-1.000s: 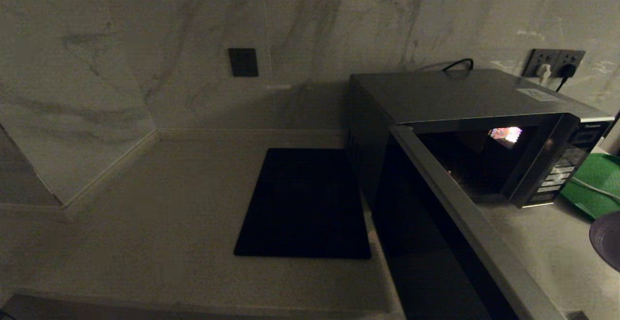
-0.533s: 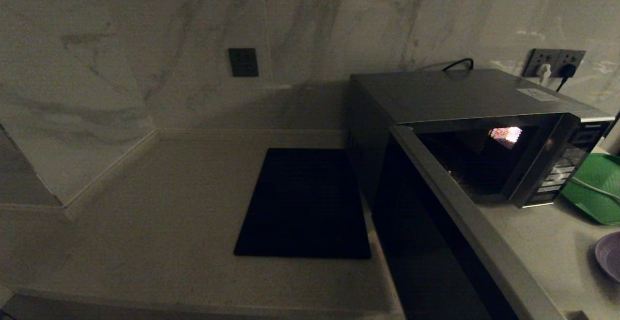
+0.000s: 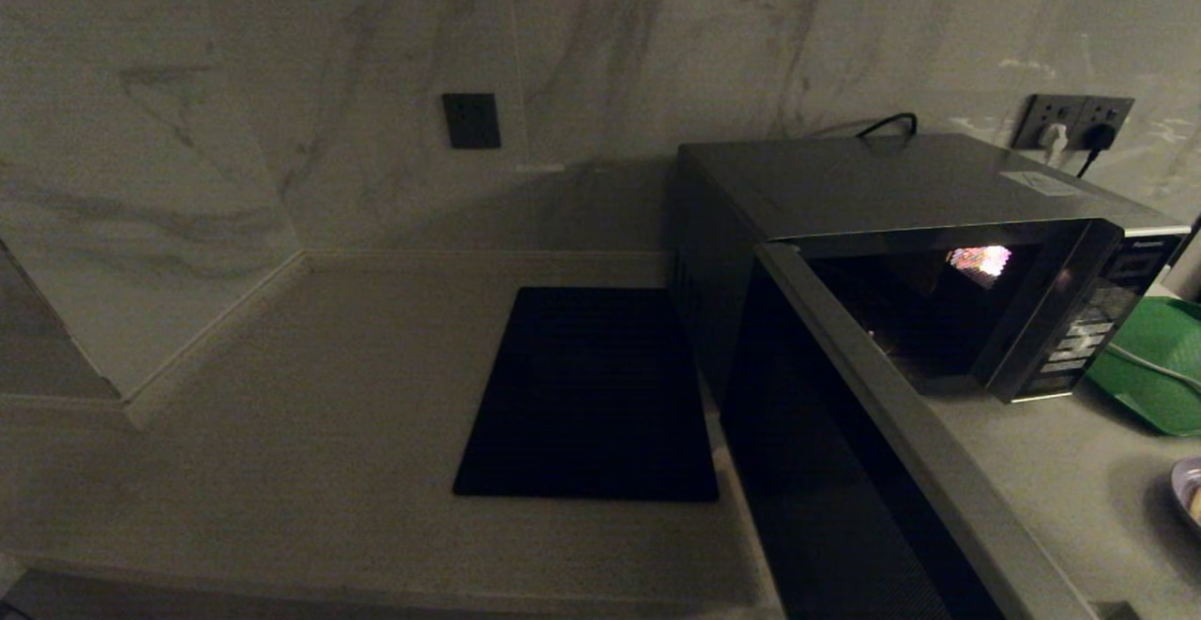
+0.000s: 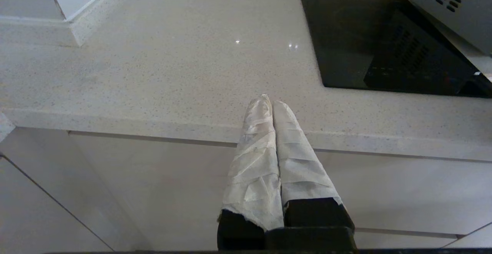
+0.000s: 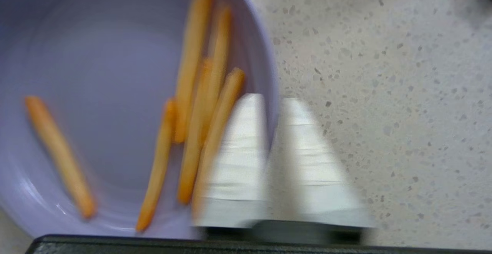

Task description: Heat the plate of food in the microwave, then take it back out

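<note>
One microwave sat on the bench, door swung open. One plate of food, roughly six fries, though it's blurry, rested at the bench's right edge, its rim between the right gripper jaws, narrowly parted. Left gripper parked, jaws together.

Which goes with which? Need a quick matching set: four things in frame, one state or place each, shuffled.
Things:
1. boxy silver-grey microwave
2. pale lilac plate of orange fries
3. flat black square mat
4. wrapped left claw

States or places:
A. rim between the right claw's fingers
B. door swung open, inside lit
C. shut, by the counter's front edge
D. flat on the counter, left of the microwave

Pairs: 1-B, 2-A, 3-D, 4-C
</note>
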Controlling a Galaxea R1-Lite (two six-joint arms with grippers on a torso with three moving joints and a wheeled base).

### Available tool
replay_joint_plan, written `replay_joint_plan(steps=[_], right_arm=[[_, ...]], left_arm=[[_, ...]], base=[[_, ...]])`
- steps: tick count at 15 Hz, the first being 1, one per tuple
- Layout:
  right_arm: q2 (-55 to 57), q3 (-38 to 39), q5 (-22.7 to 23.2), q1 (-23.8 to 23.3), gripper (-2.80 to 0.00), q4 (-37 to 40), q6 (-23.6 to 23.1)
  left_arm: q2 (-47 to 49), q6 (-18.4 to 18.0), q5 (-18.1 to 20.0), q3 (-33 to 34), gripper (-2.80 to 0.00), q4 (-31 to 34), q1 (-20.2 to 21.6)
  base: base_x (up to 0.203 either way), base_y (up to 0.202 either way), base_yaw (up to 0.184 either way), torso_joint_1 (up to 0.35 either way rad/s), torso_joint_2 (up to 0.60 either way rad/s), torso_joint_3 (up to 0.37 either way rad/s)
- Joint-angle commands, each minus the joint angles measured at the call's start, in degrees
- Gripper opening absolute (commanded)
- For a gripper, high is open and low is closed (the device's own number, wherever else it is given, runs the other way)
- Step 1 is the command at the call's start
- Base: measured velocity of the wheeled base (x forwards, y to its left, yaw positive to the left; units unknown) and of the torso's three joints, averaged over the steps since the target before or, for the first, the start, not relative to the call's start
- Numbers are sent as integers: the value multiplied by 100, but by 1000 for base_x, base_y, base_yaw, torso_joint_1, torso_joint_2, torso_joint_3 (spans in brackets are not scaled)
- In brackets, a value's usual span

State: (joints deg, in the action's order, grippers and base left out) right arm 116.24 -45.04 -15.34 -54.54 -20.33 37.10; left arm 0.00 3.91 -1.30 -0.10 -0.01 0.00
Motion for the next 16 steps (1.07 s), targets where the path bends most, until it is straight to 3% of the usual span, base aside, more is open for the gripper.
replay_joint_plan(steps=[1,8,16], right_arm=[[6,1,44,-4,0,-6,16],[-609,122,158,-4,0,21,15],[-3746,125,1036,84,0,750,-218]], left_arm=[[0,5,-2,1,-280,1,0],[0,5,-2,1,-280,1,0],[0,5,-2,1,-280,1,0]], base=[[0,0,0,0,0,0],[0,0,0,0,0,0],[0,0,0,0,0,0]])
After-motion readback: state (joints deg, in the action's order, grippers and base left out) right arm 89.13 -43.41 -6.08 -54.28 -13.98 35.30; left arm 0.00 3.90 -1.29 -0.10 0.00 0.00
